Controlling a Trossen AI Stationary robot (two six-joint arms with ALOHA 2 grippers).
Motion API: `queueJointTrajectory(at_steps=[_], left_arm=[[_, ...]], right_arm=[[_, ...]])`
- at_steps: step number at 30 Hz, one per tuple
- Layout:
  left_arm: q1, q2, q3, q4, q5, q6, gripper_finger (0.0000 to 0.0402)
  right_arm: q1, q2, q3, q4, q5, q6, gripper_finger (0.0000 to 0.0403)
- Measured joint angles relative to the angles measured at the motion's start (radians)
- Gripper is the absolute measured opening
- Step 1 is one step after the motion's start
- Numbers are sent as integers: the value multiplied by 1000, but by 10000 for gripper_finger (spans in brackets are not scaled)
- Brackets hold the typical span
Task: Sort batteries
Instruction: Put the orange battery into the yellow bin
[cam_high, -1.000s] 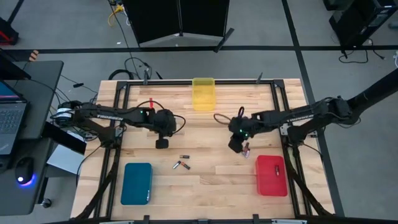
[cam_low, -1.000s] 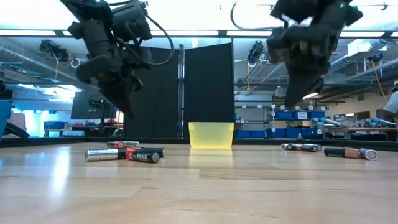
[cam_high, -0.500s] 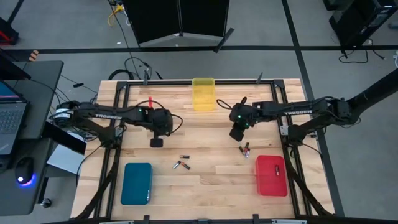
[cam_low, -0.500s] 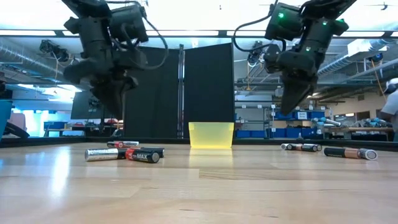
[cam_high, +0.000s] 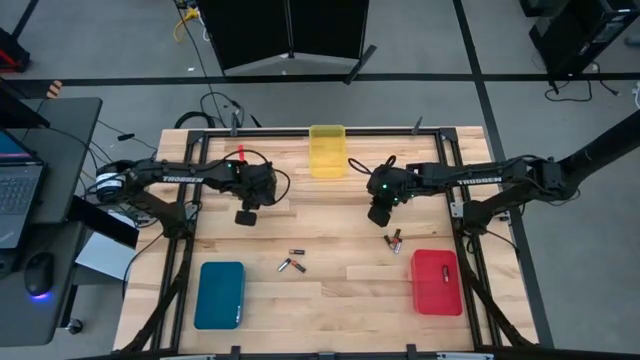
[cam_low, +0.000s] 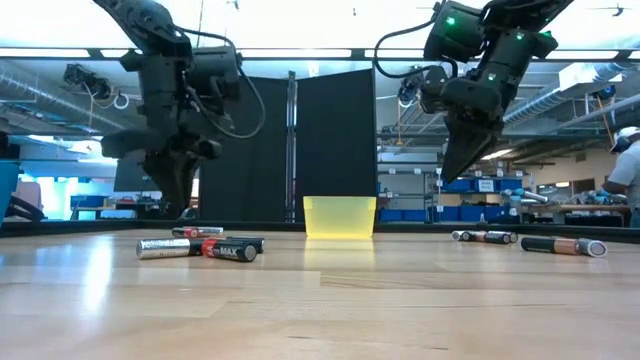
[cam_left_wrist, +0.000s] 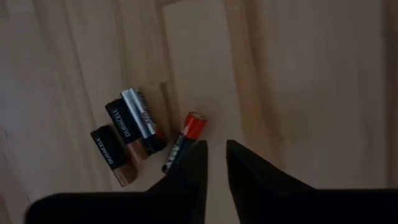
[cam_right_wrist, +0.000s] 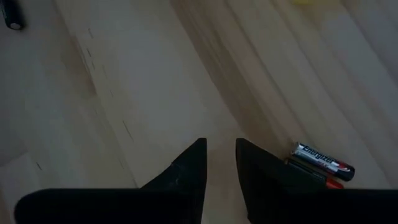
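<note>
Several batteries lie on their sides on the wooden table: a cluster (cam_high: 289, 265) with one more (cam_high: 297, 252) mid-table, and a small group (cam_high: 395, 240) near the red tray (cam_high: 436, 281). In the left wrist view the cluster (cam_left_wrist: 129, 142) and a red-and-black battery (cam_left_wrist: 185, 138) lie beyond the fingers. My left gripper (cam_high: 246, 216) (cam_left_wrist: 214, 155) hangs above the table, left of centre, open by a narrow gap with nothing in it. My right gripper (cam_high: 377, 214) (cam_right_wrist: 221, 155) hangs right of centre, open and holding nothing, with a battery (cam_right_wrist: 322, 160) off to one side.
A yellow tray (cam_high: 327, 150) stands at the middle of the far edge and a blue tray (cam_high: 220, 295) at the near left. Bare wood lies between the two grippers. In the low view batteries (cam_low: 200, 247) (cam_low: 560, 245) lie left and right before the yellow tray (cam_low: 340, 216).
My right gripper has gone toward the far edge, away from the batteries near the red tray, then kept still. My left gripper has shifted toward the far edge and a little left, rolling about its own axis. No battery has moved.
</note>
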Motion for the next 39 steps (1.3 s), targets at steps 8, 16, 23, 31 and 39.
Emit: queueJointTrajectory(at_steps=[8, 16, 23, 31, 39], left_arm=[[2, 65, 0, 43, -11, 43, 129], [2, 126, 0, 69, -56, 46, 132], [6, 176, 2, 90, -72, 38, 131], [5, 196, 5, 68, -69, 5, 123], [4, 197, 4, 43, -55, -23, 45]], right_arm=[[0, 0, 0, 1, 0, -7, 95], [0, 0, 0, 4, 0, -20, 92], [0, 0, 0, 8, 1, -34, 88], [1, 0, 0, 8, 1, -41, 84], [1, 0, 0, 8, 1, -51, 82]])
